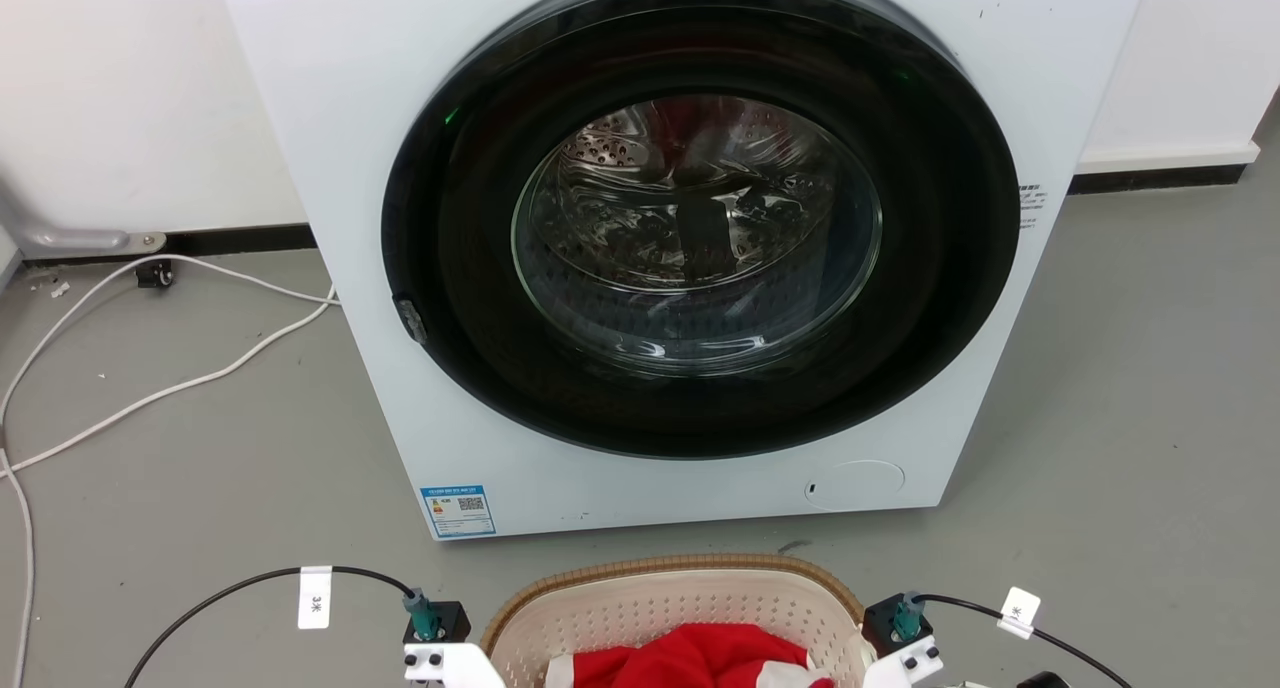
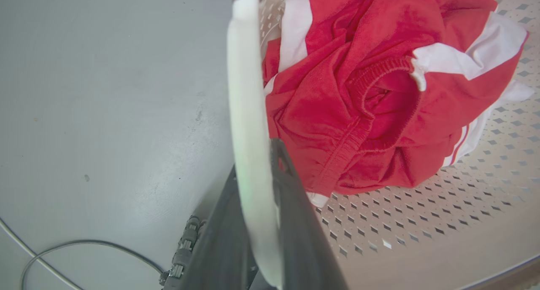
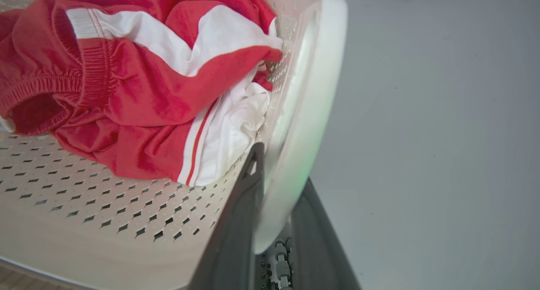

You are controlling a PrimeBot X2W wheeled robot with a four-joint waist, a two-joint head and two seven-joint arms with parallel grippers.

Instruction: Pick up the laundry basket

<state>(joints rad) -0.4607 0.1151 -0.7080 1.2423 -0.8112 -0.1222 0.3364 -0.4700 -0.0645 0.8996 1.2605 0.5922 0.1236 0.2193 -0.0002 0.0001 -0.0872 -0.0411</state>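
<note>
Evenness matters: laundry basket [image 1: 660, 566] sits before the washer [image 1: 330, 118], left tool [image 2: 254, 159] and right tool [image 3: 280, 172] each pinching a side handle [image 2: 249, 92]; both arms should rise together, keeping it level.

This is a bare laundry corner, more like a test room than a home. A white front-loading washer [image 1: 680, 268] stands at 12 o'clock against a plain white wall [image 1: 120, 98] on a grey floor [image 1: 200, 448]. Loose white cable [image 1: 150, 388] trails at 9 o'clock. A laundry basket [image 1: 680, 598] holding a red-and-white garment [image 1: 700, 658] sits at 6 o'clock.
</note>
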